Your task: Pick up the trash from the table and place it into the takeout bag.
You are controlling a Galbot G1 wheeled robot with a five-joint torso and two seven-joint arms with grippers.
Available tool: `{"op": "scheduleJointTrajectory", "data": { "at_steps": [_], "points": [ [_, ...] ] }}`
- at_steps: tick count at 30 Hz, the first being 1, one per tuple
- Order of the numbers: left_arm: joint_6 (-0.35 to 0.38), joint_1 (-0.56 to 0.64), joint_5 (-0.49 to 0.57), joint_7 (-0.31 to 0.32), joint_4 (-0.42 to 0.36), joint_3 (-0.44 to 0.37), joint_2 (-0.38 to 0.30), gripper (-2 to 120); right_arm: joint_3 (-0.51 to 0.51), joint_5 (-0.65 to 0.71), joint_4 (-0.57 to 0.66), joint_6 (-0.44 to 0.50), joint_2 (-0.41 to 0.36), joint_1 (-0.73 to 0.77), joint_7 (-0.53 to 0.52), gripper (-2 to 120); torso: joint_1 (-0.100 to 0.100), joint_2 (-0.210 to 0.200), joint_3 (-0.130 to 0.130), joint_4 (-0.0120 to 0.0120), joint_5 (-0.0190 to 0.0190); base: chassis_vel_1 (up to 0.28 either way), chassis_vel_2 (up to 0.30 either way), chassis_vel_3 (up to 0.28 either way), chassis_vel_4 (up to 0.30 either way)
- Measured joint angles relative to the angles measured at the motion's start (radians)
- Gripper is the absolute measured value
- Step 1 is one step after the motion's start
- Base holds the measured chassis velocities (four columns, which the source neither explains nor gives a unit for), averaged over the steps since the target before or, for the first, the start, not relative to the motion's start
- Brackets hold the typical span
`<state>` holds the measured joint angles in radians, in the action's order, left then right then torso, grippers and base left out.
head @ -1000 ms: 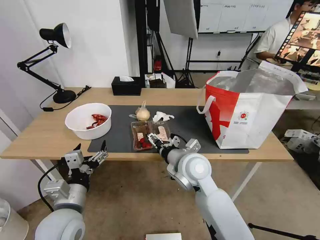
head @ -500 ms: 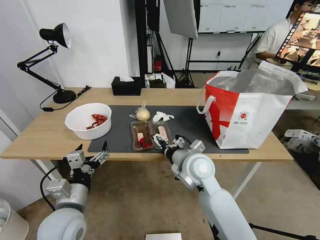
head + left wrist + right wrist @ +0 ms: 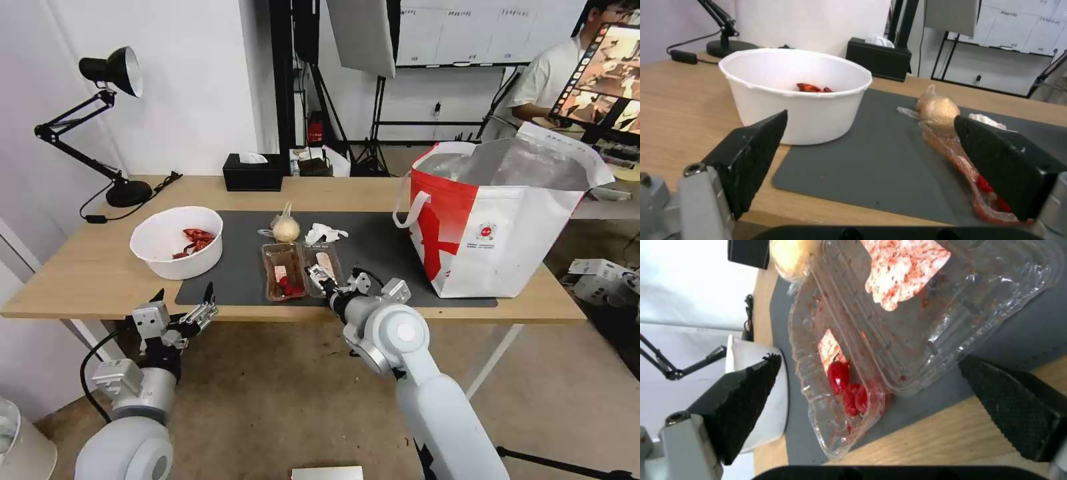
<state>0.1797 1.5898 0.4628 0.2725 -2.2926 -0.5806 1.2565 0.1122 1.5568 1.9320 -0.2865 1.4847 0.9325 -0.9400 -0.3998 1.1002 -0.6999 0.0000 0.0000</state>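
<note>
The right gripper (image 3: 325,279) hangs at the near edge of the clear food tray (image 3: 301,270), jaws spread wide with the tray's near rim between them, untouched; in the head view its own wrist hides part of that rim. The tray lies on the table's (image 3: 80,267) grey mat (image 3: 380,247), the takeout bag (image 3: 497,223) well off beside it. The left gripper (image 3: 181,313) waits above the table's near edge, jaws wide, facing the white bowl (image 3: 795,93).

White walls, brown floor (image 3: 267,393) (bare), black stands (image 3: 380,100) behind.
</note>
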Motion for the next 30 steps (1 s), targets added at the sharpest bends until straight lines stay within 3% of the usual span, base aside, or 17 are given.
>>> {"op": "scheduleJointTrajectory", "data": {
  "at_steps": [17, 23, 30],
  "points": [
    [-0.003, 0.020, 0.003, -0.001, -0.011, -0.009, 0.003, 100, 0.021, -0.080, 0.014, 0.037, -0.012, 0.022, 0.096, 100, 0.000, 0.000, 0.000, 0.0001, 0.0000, 0.000, 0.000, 0.000, 0.000],
    [-0.005, 0.025, 0.005, -0.002, -0.011, -0.010, 0.006, 100, 0.017, -0.193, 0.019, 0.043, -0.054, 0.023, 0.252, 100, 0.000, 0.000, 0.000, 0.0000, 0.0001, 0.000, 0.000, 0.000, 0.000],
    [-0.008, 0.026, 0.007, -0.002, -0.015, -0.015, 0.006, 100, -0.023, -0.198, 0.037, -0.017, -0.121, -0.026, 0.393, 100, 0.000, 0.000, 0.000, 0.0000, 0.0001, 0.000, 0.000, 0.000, 0.000]
  ]
}}
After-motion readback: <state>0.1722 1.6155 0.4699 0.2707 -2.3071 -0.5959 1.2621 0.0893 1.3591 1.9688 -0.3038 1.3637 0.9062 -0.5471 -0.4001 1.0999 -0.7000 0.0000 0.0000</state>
